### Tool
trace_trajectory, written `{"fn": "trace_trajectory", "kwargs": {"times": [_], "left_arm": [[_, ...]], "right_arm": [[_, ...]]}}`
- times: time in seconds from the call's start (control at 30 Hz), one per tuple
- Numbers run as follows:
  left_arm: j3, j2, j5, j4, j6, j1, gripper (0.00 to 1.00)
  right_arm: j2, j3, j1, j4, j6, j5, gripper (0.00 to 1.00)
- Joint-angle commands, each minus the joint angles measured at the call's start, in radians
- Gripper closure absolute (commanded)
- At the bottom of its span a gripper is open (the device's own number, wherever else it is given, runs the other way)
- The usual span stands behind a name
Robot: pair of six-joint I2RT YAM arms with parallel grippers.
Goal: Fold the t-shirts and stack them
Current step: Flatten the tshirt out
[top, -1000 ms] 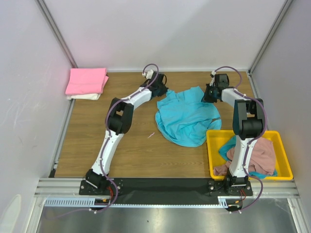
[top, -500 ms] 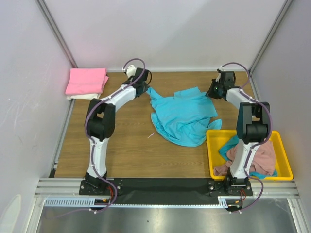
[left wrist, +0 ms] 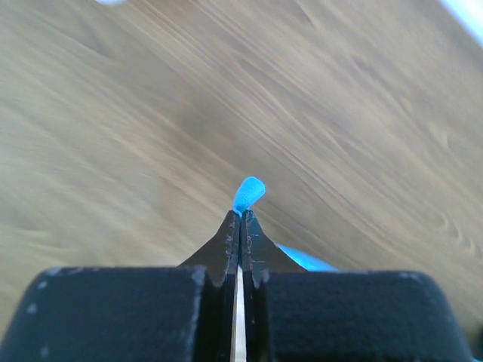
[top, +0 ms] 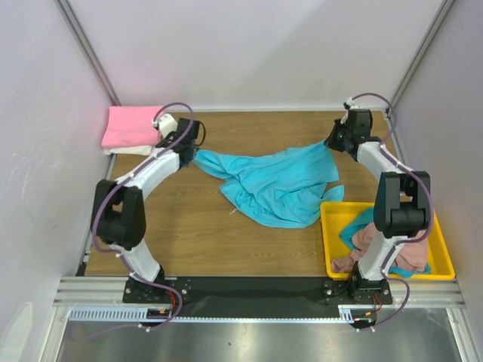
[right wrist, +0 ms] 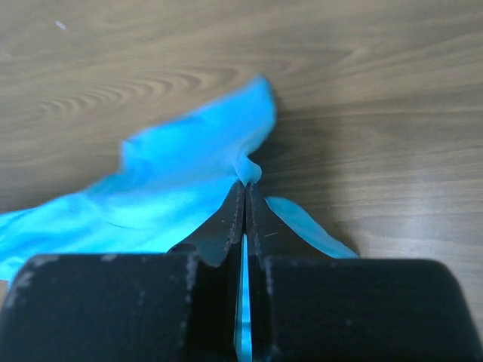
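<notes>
A blue t-shirt [top: 275, 185] lies stretched across the middle of the wooden table. My left gripper [top: 193, 153] is shut on its left end; a blue tip [left wrist: 248, 193] sticks out past the closed jaws. My right gripper [top: 330, 143] is shut on its right end, and blue cloth [right wrist: 181, 204] spreads left of the jaws. A folded pink t-shirt [top: 134, 126] lies on a folded white one [top: 130, 150] at the back left corner. More crumpled shirts, pink [top: 404, 240] and blue, fill the yellow bin [top: 385, 210].
The yellow bin stands at the front right, next to the right arm's base. Grey walls close the table on the left, back and right. Bare wood [top: 189, 234] shows in front of the blue shirt.
My left gripper has pulled the shirt's left end far to the left, towards the pink stack. My right gripper moved slightly back and right. The shirt went from bunched to stretched wide.
</notes>
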Motion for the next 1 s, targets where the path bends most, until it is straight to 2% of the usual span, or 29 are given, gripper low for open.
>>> {"fn": "trace_trajectory", "kwargs": {"times": [0.0, 0.27, 0.57, 0.97], "left_arm": [[-0.045, -0.167, -0.076, 0.024, 0.063, 0.046, 1.00], [-0.074, -0.353, -0.080, 0.044, 0.386, 0.076, 1.00], [-0.036, -0.612, -0.033, 0.056, 0.640, 0.078, 1.00], [0.104, -0.827, 0.065, -0.043, 0.657, 0.078, 1.00]], "right_arm": [[-0.139, 0.006, -0.006, 0.064, -0.004, 0.030, 1.00], [-0.347, 0.011, -0.009, 0.060, -0.023, 0.036, 1.00], [-0.573, 0.037, -0.009, 0.041, -0.035, 0.016, 1.00], [-0.785, 0.226, 0.038, -0.107, -0.107, -0.041, 1.00]]}}
